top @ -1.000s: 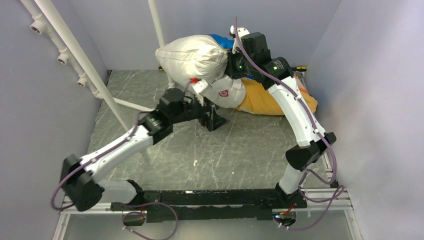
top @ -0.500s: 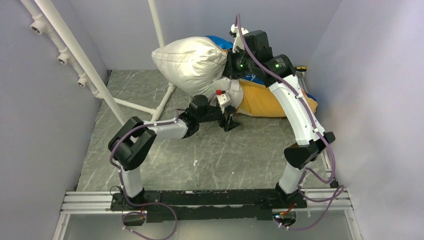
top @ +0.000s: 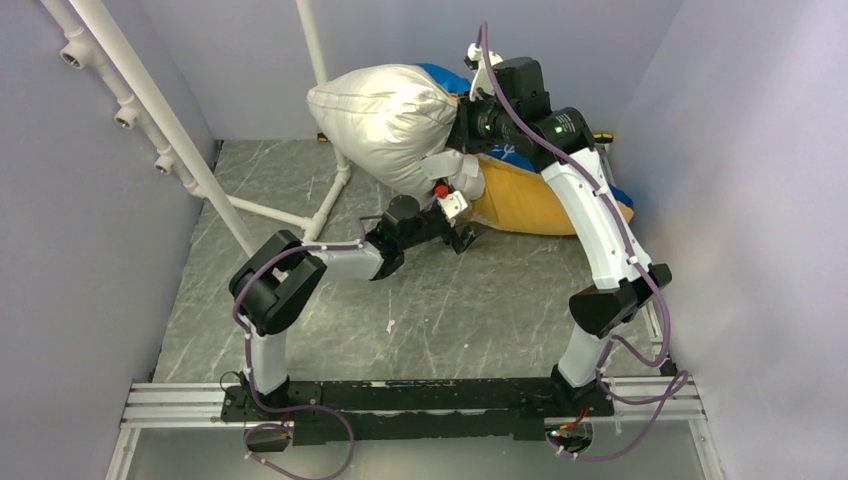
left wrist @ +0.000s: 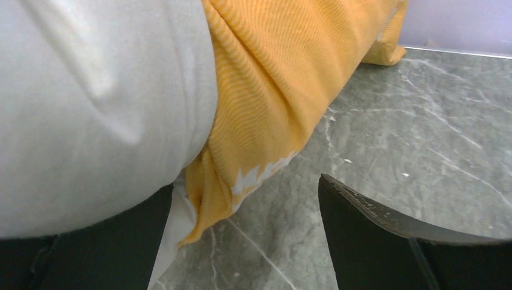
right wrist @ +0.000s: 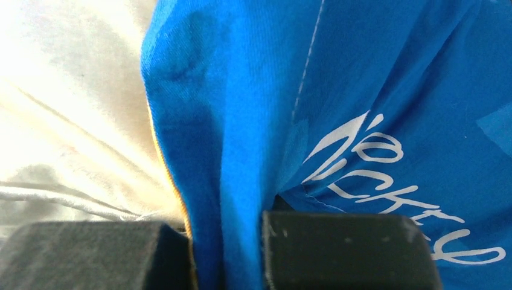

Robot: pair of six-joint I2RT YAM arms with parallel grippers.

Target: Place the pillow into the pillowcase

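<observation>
Left arm [top: 340, 262] shifted closer, plump white pillow [top: 385, 115], ribbed orange pillowcase [top: 515, 205]

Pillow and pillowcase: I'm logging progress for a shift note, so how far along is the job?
Done: one end of the pillow looks tucked into the pillowcase mouth. In hand: the right gripper is shut on the case's blue edge, lifted; the left gripper stands open by the yellow edge, holding nothing. Left: most of the pillow bulges outside, so nearly all the stuffing remains.

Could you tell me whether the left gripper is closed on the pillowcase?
No, the left gripper stands wide open, and the orange pillowcase merely lies beside one finger.
</observation>
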